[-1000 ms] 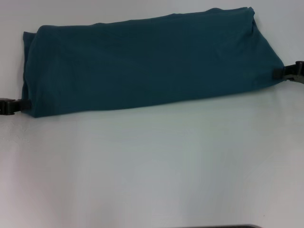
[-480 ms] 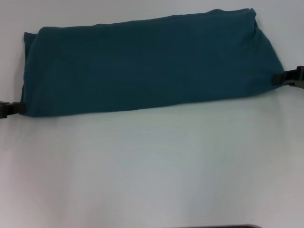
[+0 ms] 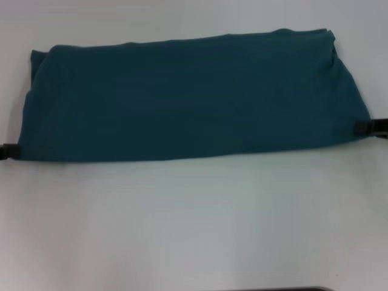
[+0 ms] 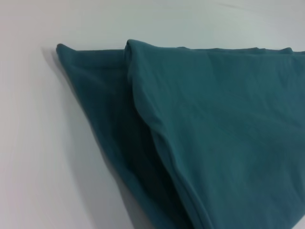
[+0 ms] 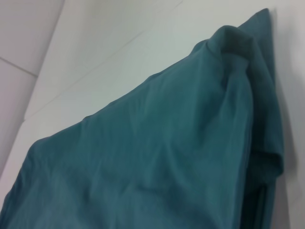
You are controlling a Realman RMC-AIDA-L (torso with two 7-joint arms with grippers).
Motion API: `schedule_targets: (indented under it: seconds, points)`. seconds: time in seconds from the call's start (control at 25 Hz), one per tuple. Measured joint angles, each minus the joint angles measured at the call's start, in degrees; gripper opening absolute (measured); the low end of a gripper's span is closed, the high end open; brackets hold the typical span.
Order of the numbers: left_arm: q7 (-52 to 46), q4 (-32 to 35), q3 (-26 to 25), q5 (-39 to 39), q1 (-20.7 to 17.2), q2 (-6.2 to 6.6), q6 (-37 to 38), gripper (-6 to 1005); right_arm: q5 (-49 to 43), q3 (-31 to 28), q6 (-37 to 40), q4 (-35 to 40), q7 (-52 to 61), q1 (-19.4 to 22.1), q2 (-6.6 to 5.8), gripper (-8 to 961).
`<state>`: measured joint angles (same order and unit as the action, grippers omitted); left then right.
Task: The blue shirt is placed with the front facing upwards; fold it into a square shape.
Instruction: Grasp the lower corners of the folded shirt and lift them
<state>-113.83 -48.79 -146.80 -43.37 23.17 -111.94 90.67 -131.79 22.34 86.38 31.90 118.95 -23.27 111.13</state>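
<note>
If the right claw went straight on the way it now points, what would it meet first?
Probably the blue shirt itself: the right claw sits at its near right corner, pointing inward along the folded cloth. The left claw sits at the opposite corner, far beyond. Depth is unclear.

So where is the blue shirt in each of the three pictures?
Head view: the blue shirt lies as a long folded band across the far part of the white table.
Left wrist view: the shirt fills the picture's right side, layered edges showing.
Right wrist view: the shirt fills the lower middle, bunched corner up top.
Shared landmark: the white table under it.
</note>
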Motion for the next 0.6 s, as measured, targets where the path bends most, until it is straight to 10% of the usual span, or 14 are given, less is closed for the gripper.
schedule_targets:
  seconds: [0.6]
  points:
    - [3.23, -3.05, -0.97, 0.05, -4.78, 0.55, 11.68, 0, 0.03, -4.72, 10.64, 0.0, -8.77, 8.77, 0.17, 13]
